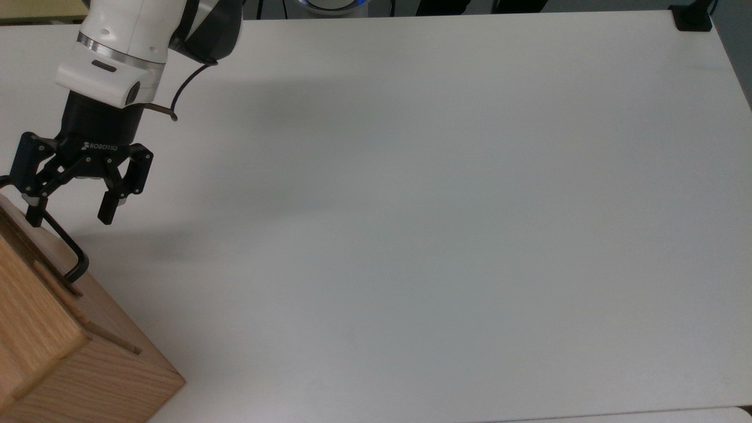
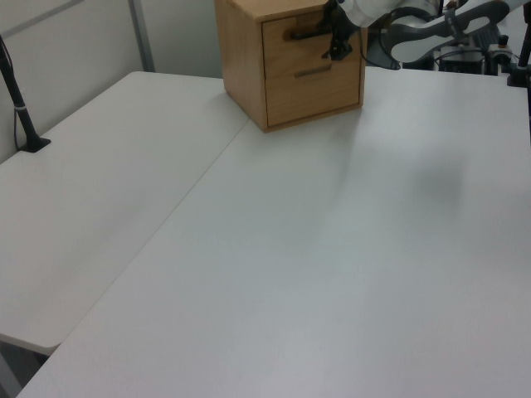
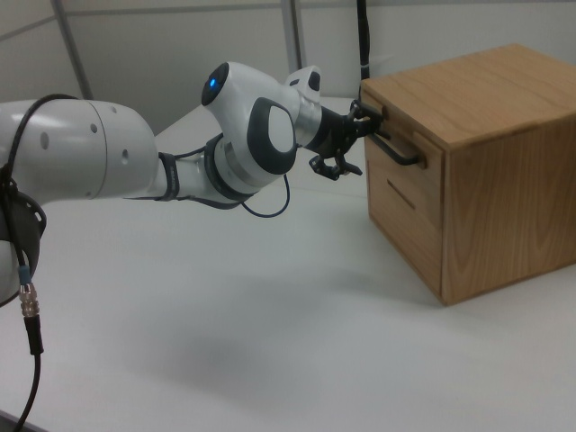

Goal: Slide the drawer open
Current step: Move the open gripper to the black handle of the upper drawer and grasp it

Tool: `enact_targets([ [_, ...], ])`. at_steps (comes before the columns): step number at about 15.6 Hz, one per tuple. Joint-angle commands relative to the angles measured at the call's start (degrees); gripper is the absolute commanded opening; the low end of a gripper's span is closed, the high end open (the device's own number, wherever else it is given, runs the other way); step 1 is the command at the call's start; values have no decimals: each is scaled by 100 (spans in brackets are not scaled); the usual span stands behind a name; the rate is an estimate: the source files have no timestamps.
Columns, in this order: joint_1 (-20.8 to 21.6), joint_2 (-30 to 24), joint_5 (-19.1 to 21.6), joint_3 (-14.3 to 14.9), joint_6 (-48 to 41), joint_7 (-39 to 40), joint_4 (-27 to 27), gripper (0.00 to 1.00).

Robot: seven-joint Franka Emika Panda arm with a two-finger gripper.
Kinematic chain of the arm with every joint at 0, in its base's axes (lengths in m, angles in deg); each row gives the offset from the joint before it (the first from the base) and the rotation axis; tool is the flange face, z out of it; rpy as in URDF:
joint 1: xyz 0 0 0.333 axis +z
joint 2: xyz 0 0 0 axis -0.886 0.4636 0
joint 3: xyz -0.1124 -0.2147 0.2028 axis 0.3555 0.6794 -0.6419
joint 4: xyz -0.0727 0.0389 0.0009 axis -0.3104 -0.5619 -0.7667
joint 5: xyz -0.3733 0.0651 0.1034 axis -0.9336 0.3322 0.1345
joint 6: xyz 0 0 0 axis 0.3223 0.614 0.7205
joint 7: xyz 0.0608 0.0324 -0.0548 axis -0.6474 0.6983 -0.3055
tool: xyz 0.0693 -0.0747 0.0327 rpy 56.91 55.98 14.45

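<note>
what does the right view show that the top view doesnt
Right view alone: the cabinet's plain right-hand side wall and a second, lower drawer front. Top view alone: the open black two-finger end effector seen from above, and the black clamp at the white table's far corner. Both: the light oak drawer's black U-shaped bar handle, with the end effector at it.

Even overhead light, soft shadows on the white table (image 1: 411,205) — mild grain, no glare
</note>
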Motion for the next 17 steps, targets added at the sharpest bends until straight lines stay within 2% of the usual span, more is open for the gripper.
enact_targets([
  [1,-13,-2,-244,16,93,120,-101,83],
  [2,-13,-1,-349,16,102,129,-101,81],
  [6,-22,7,-981,16,102,129,-136,59],
  [8,-22,77,-1210,8,102,129,-206,56],
  [11,-13,95,-1238,16,120,129,-251,53],
  [13,-13,121,-1334,16,120,129,-338,38],
  [15,-22,174,-1404,16,120,129,-347,14],
  [17,-22,174,-1413,16,120,120,-339,0],
])
